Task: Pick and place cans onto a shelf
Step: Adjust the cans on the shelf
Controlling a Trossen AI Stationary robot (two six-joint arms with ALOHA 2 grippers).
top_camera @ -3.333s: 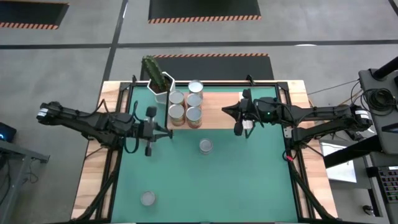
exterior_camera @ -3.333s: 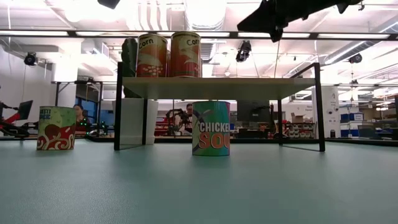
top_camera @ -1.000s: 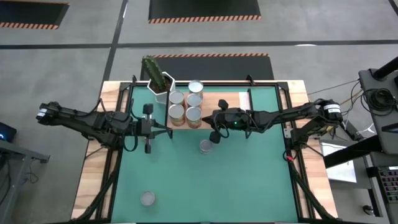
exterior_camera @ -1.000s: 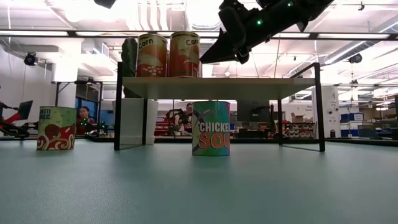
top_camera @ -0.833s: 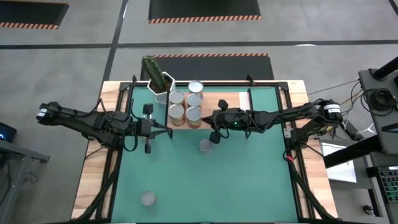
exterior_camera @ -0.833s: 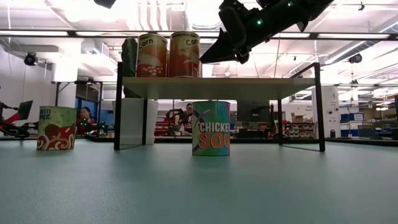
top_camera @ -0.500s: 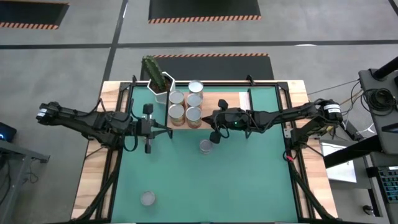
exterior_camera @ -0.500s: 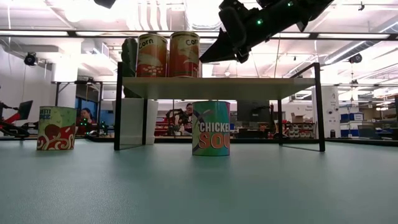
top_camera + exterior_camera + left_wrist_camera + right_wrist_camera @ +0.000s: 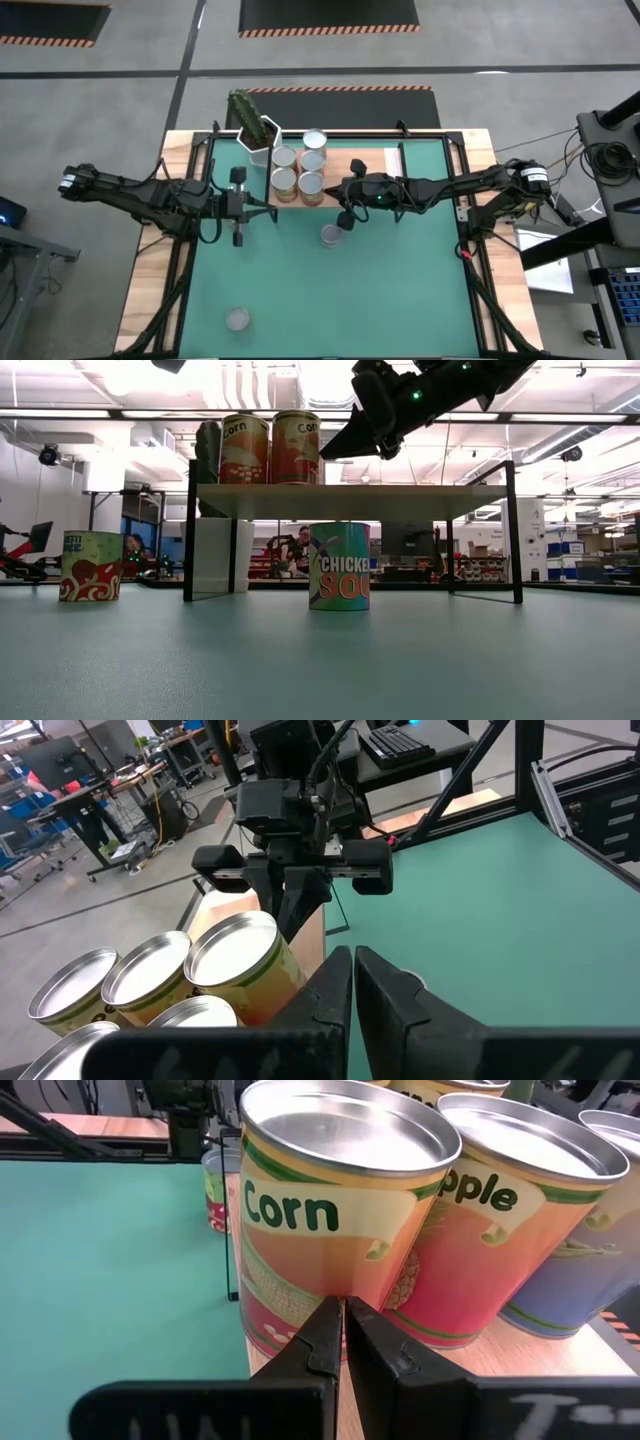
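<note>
Several cans stand on the left end of the wooden shelf [image 9: 365, 165]; the near row is two Corn cans. A chicken soup can [image 9: 331, 235] stands on the green mat in front of the shelf. A green-and-red can [image 9: 91, 565] stands to the shelf's left, and another can [image 9: 237, 319] near the front edge. My right gripper [image 9: 328, 192] is shut above the shelf, its tips at the right Corn can's side [image 9: 318, 452]. My left gripper [image 9: 272, 212] hangs shut by the shelf's near left corner, close to the cans [image 9: 235, 960]. My right gripper's shut fingertips [image 9: 330, 1325] come level from the table's right and stand at the lower side of the Corn can [image 9: 345, 1280], which stands upright on the shelf. Whether they touch it I cannot tell.
A white hexagonal pot with a cactus [image 9: 256, 130] stands behind the shelf's left end. The shelf's right half [image 9: 430, 500] is bare wood. The green mat [image 9: 400, 290] lies open toward the front and right.
</note>
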